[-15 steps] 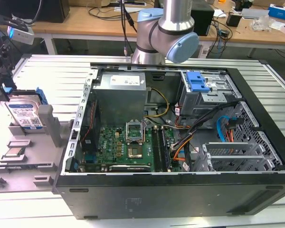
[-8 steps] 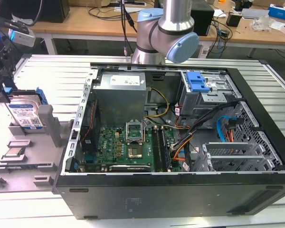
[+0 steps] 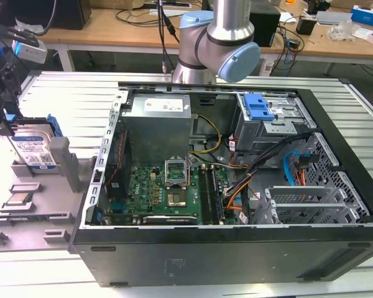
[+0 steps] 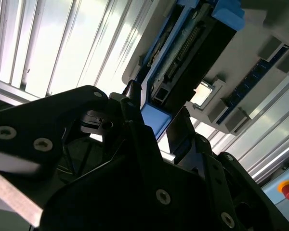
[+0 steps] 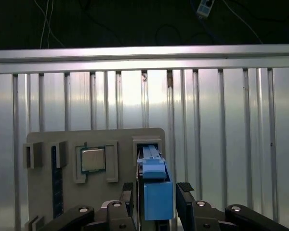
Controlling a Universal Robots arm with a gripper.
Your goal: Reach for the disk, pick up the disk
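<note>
Where the disk [image 3: 33,151] stands upright, the hand [image 5: 156,186] straddles its bracket [image 5: 158,204]; clamping unclear.

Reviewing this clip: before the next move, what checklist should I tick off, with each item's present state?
1. Pincer straddles the blue bracket: ok.
2. Pincer open, with slim gaps on either side of the bracket in the first wrist view: ok.
3. Disk stands upright in the grey holder: ok.
4. CPU chip lies apart from the pincer: ok.
5. How far down the bracket the pincer reaches: cannot tell.
</note>
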